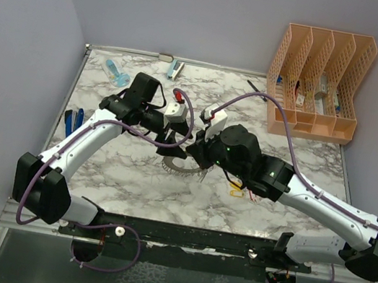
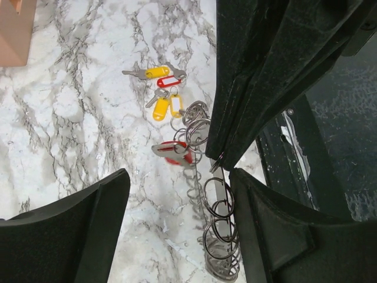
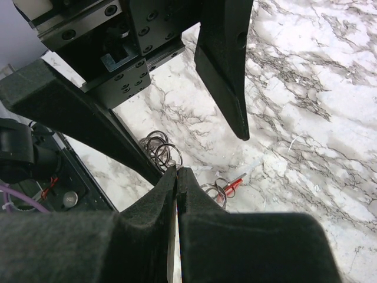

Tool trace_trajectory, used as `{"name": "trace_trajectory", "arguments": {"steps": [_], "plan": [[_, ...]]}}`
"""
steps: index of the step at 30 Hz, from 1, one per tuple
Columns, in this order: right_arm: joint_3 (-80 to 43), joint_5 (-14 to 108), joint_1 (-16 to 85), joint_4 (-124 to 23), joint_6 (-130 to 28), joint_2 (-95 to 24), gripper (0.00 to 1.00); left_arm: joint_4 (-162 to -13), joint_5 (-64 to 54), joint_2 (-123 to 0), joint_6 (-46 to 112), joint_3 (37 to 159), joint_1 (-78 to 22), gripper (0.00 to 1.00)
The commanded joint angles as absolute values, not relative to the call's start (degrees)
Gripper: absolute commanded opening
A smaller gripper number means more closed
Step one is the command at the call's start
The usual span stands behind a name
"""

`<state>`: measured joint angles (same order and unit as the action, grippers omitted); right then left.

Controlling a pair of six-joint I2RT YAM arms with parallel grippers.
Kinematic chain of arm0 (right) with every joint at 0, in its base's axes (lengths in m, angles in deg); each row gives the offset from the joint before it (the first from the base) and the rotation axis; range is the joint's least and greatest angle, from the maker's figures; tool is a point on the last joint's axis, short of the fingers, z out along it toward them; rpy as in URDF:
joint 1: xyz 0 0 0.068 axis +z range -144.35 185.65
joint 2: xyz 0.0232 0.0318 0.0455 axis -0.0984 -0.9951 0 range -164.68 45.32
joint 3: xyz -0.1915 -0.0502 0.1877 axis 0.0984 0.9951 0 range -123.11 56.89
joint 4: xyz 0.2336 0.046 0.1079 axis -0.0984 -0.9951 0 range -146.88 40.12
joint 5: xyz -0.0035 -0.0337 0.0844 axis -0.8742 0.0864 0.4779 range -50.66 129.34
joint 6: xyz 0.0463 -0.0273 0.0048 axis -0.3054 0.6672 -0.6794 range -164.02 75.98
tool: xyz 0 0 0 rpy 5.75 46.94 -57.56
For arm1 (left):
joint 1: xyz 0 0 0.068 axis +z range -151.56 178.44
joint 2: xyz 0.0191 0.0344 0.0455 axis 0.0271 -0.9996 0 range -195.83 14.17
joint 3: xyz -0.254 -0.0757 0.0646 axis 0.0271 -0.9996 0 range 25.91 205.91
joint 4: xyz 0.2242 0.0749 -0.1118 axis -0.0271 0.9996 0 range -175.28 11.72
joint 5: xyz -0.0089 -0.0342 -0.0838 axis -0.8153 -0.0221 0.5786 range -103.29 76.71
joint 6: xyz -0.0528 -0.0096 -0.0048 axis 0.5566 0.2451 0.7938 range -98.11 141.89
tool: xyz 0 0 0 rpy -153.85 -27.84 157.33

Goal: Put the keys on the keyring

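The keyring (image 1: 176, 166), a grey ring with a coiled, toothed rim, is at the table's middle between both grippers. In the left wrist view its wire loops (image 2: 219, 227) stand on edge. My right gripper (image 3: 177, 172) is shut on its thin metal band; it also shows in the top view (image 1: 197, 159). My left gripper (image 2: 177, 183) is open and straddles the keyring, whose rim is close to its right finger (image 2: 277, 230). Yellow- and red-tagged keys (image 2: 162, 88) lie loose on the marble beyond. One red-tagged key (image 2: 172, 153) lies by the ring's loops and also shows in the right wrist view (image 3: 232, 186).
An orange file organiser (image 1: 316, 83) stands at the back right. A black pen (image 1: 257, 89) lies left of it. Blue items (image 1: 72, 121) lie at the left edge, with a small bottle (image 1: 114, 69) and a blue-white object (image 1: 174, 69) at the back. The black front rail (image 1: 180, 235) borders the table.
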<state>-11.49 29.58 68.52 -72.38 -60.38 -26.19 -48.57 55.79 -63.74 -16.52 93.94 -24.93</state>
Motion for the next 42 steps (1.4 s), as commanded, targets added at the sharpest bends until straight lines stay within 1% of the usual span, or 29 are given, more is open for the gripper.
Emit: {"name": "trace_trajectory", "arguments": {"steps": [1, 4, 14, 20, 29, 38, 42], "plan": [[-12.2, 30.8, 68.4, -69.2, -61.2, -25.0, 0.01, -47.0, 57.0, -64.2, -18.3, 95.2, -25.1, 0.67], [-12.2, 30.7, 68.3, -68.9, -61.3, -25.2, 0.01, -47.1, 58.5, -64.2, -18.4, 95.1, -25.2, 0.63], [-12.1, 30.1, 68.4, -68.1, -61.7, -25.3, 0.01, -46.8, 61.9, -65.0, -18.5, 95.7, -26.6, 0.63], [-11.3, 29.9, 68.4, -67.2, -61.9, -25.0, 0.01, -43.9, 62.6, -65.3, -20.0, 97.8, -27.0, 0.63], [-10.6, 29.4, 68.4, -67.1, -62.0, -23.9, 0.01, -43.3, 61.6, -65.0, -20.8, 97.5, -27.0, 0.57], [-9.3, 28.2, 68.4, -66.2, -62.8, -22.2, 0.01, -43.1, 61.5, -65.0, -21.1, 96.7, -27.1, 0.57], [-9.0, 28.6, 68.4, -65.7, -63.1, -22.3, 0.01, -43.0, 62.0, -65.3, -21.1, 96.7, -27.1, 0.47]]}}
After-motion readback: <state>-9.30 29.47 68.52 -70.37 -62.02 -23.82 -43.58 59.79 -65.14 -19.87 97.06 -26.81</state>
